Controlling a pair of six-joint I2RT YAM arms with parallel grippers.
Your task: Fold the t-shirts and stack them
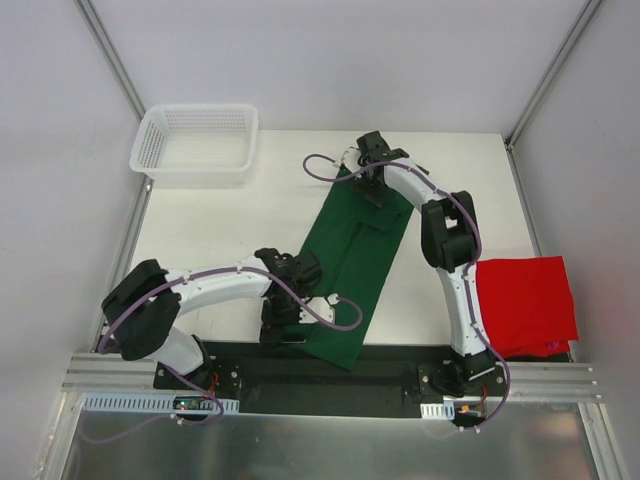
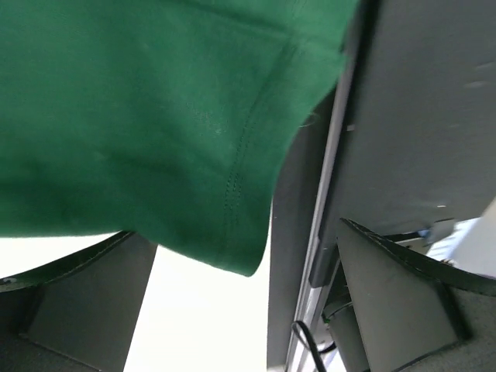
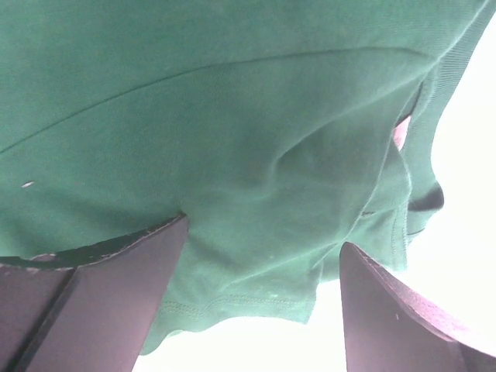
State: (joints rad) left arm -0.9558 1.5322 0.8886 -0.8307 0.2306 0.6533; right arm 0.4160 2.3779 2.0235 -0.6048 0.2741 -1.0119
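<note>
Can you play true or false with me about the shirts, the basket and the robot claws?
1. The green t-shirt lies in a long strip in the middle of the table. True.
2. The red t-shirt is inside the basket. False: it lies on the table, at the right side.
3. The red t-shirt is stacked on the green one. False: they lie apart.
4. The right claw is at the far end of the green t-shirt. True.
5. The left claw is shut tight. False: it is open wide.
</note>
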